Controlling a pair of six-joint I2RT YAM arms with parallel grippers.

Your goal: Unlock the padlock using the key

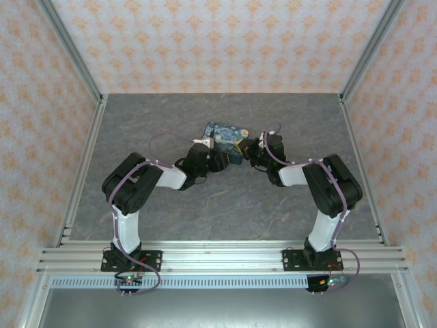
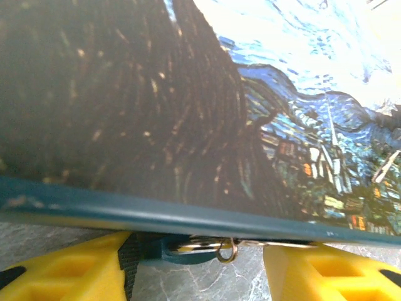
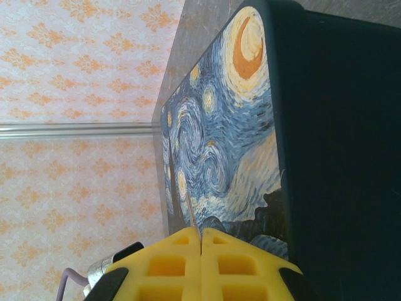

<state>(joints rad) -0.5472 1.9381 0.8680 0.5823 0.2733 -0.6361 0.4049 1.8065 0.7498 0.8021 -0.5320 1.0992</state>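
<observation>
Orange-patterned wallpaper (image 1: pixel 205 41) closes in a grey, stone-look table (image 1: pixel 205 212), and both arms lean in toward one spot near its middle.

On the left, the left gripper (image 2: pixel 197 263) sits low at the edge of a dark blue box (image 1: pixel 225 134) painted with a swirling night sky. Its yellow fingers (image 2: pixel 62 273) stand apart with nothing clamped between them. In the gap, tucked under the box's rim, a shiny metal fitting (image 2: pixel 263 243) carries a small ring (image 2: pixel 226 252). Whether that belongs to the padlock I cannot tell; it is too close and too blurred.

On the right, the right gripper (image 3: pixel 200 241) is clenched tight, and the key (image 3: pixel 190 210) pokes out from between its pads as a thin pale sliver, seen edge-on, aimed along the painted face of the box.

To my eye the key will be a fiddly thing to work with: light, stiff, slick metal, and so thin that it could pivot or slide in the pads once it meets resistance. A firm pinch on its broad head, with the blade left free, looks like the right hold. The box seems light enough to skid on the smooth table if pushed, so it wants steadying from the left side. Anything hanging from that ring would likely swing away from a poke.
</observation>
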